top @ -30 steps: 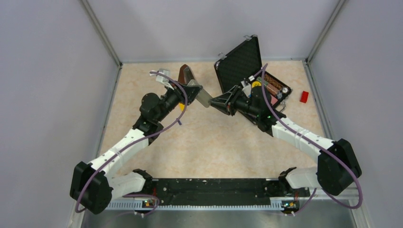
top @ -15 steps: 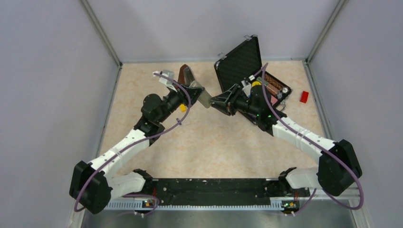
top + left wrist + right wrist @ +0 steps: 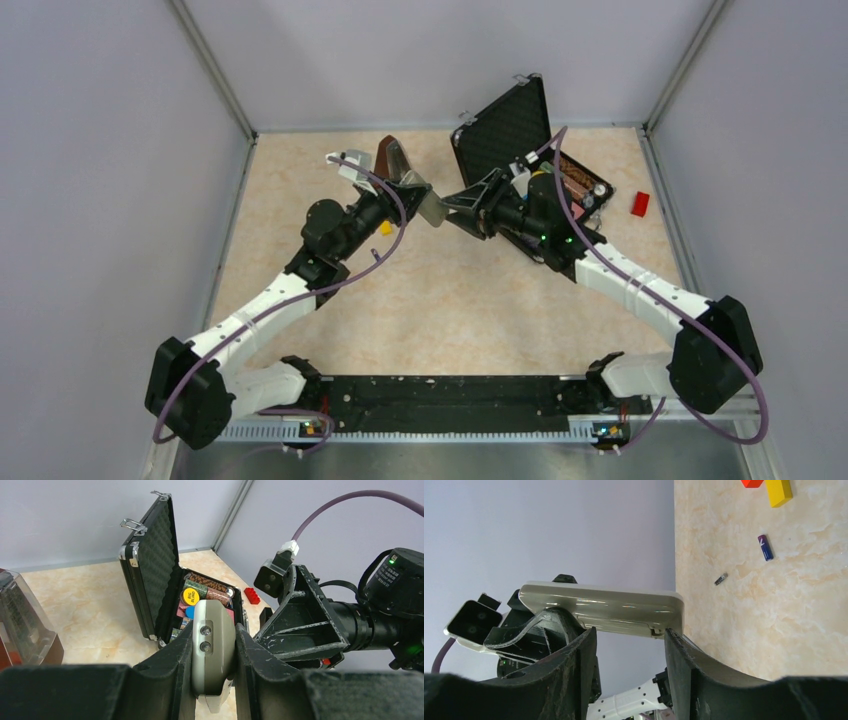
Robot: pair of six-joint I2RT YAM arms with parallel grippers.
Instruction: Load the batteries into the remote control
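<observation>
My left gripper [image 3: 420, 197] is shut on the remote control [image 3: 430, 205] and holds it in the air, edge-on between its fingers in the left wrist view [image 3: 214, 642]. My right gripper [image 3: 458, 207] is open, and its fingertips are right at the remote's long grey side [image 3: 604, 607], one tip by the small latch at its end. The batteries lie loose on the table in the right wrist view, the bluish-purple one [image 3: 766, 547] and the dark grey one [image 3: 721, 579] a little apart. I cannot see them in the top view.
An open black case [image 3: 510, 125] with mixed items stands behind the right gripper and also shows in the left wrist view [image 3: 155, 570]. A red block [image 3: 640, 203] lies to its right. A yellow block [image 3: 779, 492] lies near the batteries. A brown translucent box [image 3: 392, 158] stands at the far centre.
Both grippers have barely moved. The right gripper has opened at the remote's end. The left gripper still holds the remote.
</observation>
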